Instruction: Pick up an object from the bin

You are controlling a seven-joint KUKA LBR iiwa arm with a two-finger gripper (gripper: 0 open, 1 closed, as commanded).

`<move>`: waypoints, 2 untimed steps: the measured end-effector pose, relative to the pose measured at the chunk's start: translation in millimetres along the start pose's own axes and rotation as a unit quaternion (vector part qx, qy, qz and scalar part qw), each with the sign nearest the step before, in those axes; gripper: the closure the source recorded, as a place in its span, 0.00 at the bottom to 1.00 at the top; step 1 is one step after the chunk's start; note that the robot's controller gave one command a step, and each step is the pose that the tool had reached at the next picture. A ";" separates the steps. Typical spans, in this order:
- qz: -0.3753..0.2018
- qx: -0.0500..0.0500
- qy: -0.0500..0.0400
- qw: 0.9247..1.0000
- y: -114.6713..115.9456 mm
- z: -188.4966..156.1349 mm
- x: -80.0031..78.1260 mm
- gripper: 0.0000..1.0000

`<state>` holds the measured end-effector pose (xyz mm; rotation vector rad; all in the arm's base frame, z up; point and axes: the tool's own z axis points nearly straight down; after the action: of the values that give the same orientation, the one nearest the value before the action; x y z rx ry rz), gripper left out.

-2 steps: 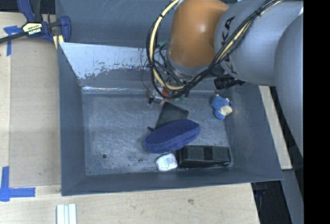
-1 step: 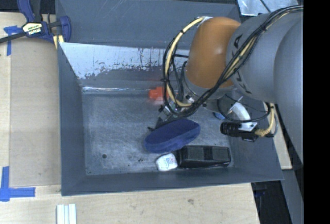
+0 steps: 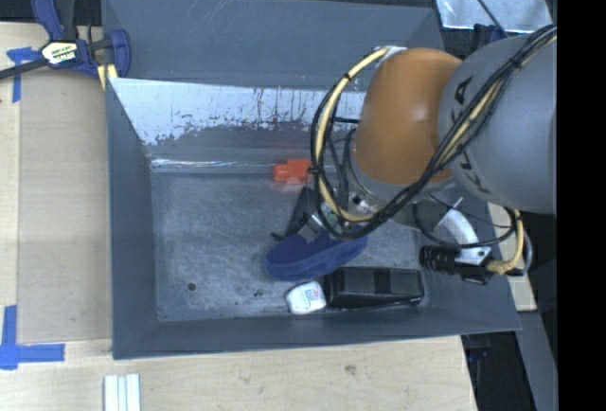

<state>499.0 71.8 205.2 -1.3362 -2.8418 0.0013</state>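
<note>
Gripper (image 3: 305, 222) hung over the floppy blue thing (image 3: 308, 259), claw state I couldn't tell. It could've slipped out, or dragged the black case (image 3: 374, 287) on its right.

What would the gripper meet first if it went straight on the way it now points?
Most likely the blue curved object in the front part of the bin, which lies just under the gripper. Depth is unclear, so the two may be touching.
</note>
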 end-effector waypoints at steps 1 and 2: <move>-0.008 0.002 0.001 1.000 -8.6 56.5 8.1 1.00; -0.021 -0.002 -0.002 1.000 -1.7 27.2 17.1 1.00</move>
<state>486.7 83.8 178.0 -1.2771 -2.8747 -0.0034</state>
